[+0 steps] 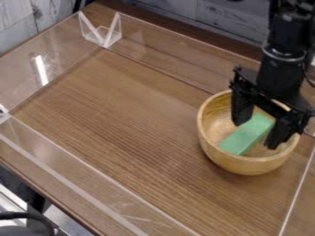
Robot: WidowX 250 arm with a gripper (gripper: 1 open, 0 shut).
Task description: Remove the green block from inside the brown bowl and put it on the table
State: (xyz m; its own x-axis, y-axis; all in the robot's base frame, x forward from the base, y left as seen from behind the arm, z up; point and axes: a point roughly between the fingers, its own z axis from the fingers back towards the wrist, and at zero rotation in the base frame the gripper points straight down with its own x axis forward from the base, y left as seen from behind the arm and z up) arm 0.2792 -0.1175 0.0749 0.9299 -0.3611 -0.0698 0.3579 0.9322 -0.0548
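Note:
A bright green block [248, 139] lies slanted inside the brown wooden bowl [216, 150] at the right of the table [123, 120]. My black gripper [263, 123] hangs over the bowl with its fingers spread wide, open, one finger [240, 104] at the block's upper left and the other at its right. The fingertips reach down past the rim and straddle the far end of the block. Nothing is gripped.
Clear acrylic walls [50, 55] edge the tabletop. A clear acrylic stand [101, 29] sits at the back left. The bowl lies close to the right wall.

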